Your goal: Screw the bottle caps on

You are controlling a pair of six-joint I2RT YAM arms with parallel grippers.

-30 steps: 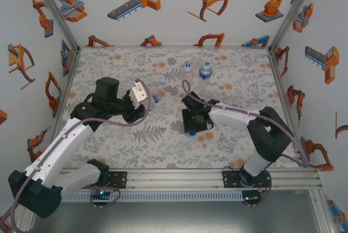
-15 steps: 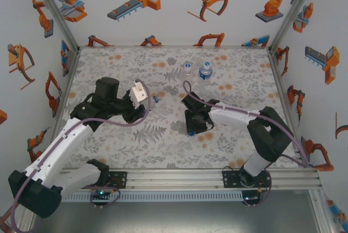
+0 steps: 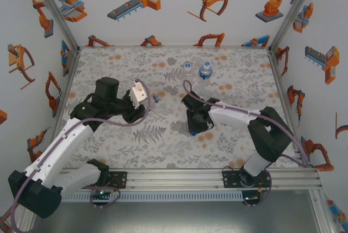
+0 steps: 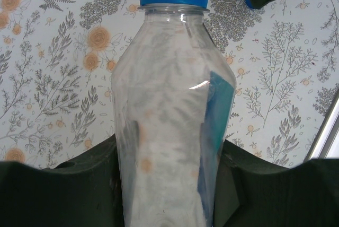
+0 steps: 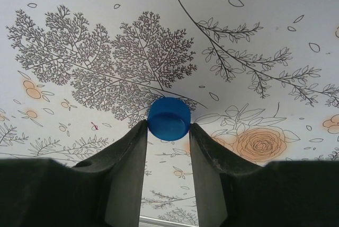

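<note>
Gripping clear bottle [image 4: 169,78] with left gripper [image 4: 169,184], fingers clenched on its body; pinching blue cap [image 5: 168,118] on floral mat [image 5: 79,52] between right gripper [image 5: 168,129] fingertips.

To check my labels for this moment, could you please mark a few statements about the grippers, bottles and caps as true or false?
1. The left gripper is closed on a clear bottle. True.
2. The cap between the right gripper's fingers is white. False: the cap is blue.
3. Two other bottles stand at the far side of the mat. True.
4. The held bottle carries an orange label. False: its label is blue.
</note>
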